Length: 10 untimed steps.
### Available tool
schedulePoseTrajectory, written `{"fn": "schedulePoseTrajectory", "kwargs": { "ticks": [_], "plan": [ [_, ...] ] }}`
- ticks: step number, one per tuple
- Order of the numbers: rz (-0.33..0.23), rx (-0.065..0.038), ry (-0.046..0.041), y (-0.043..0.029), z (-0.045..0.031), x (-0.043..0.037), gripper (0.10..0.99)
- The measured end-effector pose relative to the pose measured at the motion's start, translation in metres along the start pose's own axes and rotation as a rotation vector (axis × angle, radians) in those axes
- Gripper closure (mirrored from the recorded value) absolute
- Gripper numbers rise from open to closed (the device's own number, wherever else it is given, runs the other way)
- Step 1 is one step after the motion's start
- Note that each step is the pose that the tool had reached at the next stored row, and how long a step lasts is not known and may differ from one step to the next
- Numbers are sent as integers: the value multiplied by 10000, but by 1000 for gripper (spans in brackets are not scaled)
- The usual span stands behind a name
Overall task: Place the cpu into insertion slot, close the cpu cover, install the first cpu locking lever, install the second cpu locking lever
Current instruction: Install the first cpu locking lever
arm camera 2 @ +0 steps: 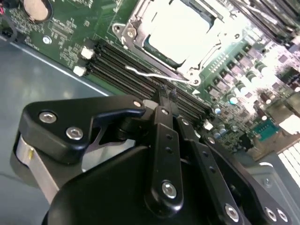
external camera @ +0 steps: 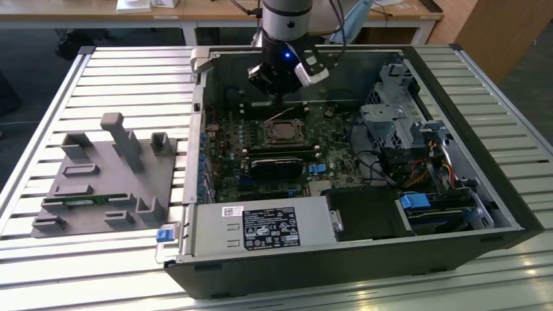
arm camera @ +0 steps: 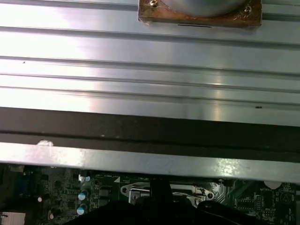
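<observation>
I've got the gripper [arm camera 2: 167,91] closed, fingertips together with nothing between them, hovering just beside the locking lever [arm camera 2: 150,74] of the cpu cover [arm camera 2: 180,33]; cpu [arm camera 2: 176,30] seated.

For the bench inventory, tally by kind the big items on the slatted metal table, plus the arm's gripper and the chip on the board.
Open black computer case: 1
Grey plastic fixture tray with upright posts: 1
Black robot gripper: 1
Silvery square cpu: 1
Total: 4
</observation>
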State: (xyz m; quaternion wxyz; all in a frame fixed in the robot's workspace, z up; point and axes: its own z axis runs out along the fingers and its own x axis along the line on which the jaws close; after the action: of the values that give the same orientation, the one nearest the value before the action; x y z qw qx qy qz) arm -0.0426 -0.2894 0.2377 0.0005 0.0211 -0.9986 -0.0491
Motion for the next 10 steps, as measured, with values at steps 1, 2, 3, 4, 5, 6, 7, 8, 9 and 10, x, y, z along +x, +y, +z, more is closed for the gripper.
{"fn": "schedulePoseTrajectory", "kwargs": {
  "ticks": [1, 2, 3, 4, 5, 6, 7, 8, 9, 10],
  "plan": [
    [-1, -1, 0, -2, 14, -12, 980],
    [0, -1, -1, -3, 27, -21, 980],
    [0, -2, -1, -4, 42, -26, 980],
    [0, -2, -2, -5, 58, -28, 980],
    [1, 0, -1, -5, 73, -29, 980],
    [2, 0, -1, -5, 86, -30, 980],
    [0, 1, -1, -5, 95, -32, 980],
    [-1, 1, -1, -6, 102, -35, 980],
    [-1, 2, 0, -6, 105, -39, 980],
    [0, 3, 0, -6, 107, -44, 980]
  ]
}}
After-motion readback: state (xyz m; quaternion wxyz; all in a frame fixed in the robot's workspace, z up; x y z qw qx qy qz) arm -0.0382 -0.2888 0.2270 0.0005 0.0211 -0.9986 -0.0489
